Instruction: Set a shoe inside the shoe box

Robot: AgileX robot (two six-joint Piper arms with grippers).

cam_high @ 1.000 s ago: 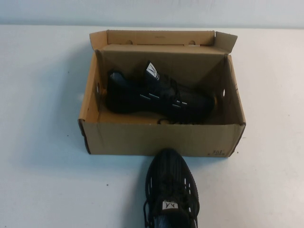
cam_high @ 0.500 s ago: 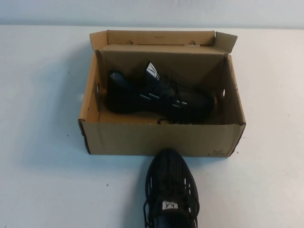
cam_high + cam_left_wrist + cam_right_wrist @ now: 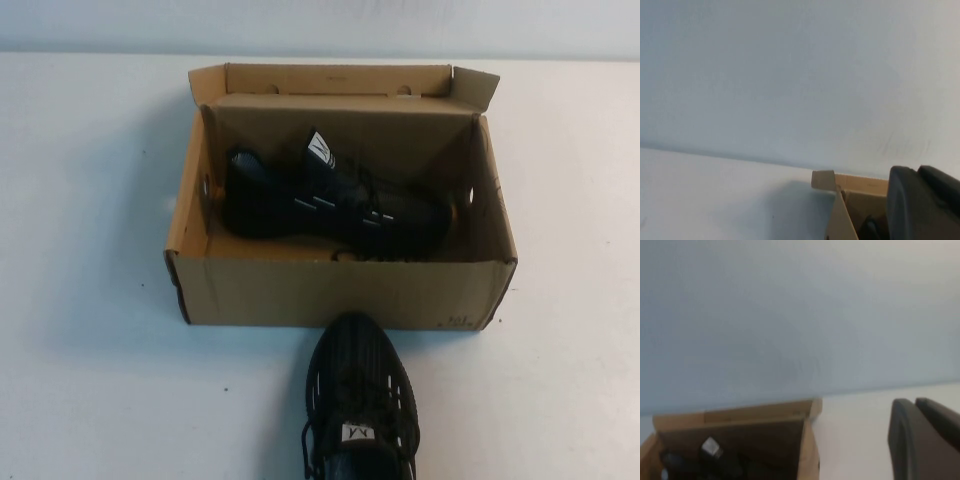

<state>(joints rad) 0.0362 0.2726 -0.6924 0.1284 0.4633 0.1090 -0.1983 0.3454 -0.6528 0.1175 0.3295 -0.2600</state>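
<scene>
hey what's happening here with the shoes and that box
Nothing is being handled right now. One black shoe already lies inside the open shoe box, while its mate sits on the white table just in front of the box. The left gripper and right gripper are both moving, showing only in their wrist views.

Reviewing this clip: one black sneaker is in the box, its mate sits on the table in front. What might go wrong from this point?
1. The black mesh sneaker lying lengthwise fills most of the open brown cardboard shoe box, so adding the matching black sneaker on the white table could jam or snag laces.
2. Neither arm appears in the high view. A dark part of the left gripper and of the right gripper shows only in its own wrist view, so re-approach may clip the raised flap lid.
</scene>
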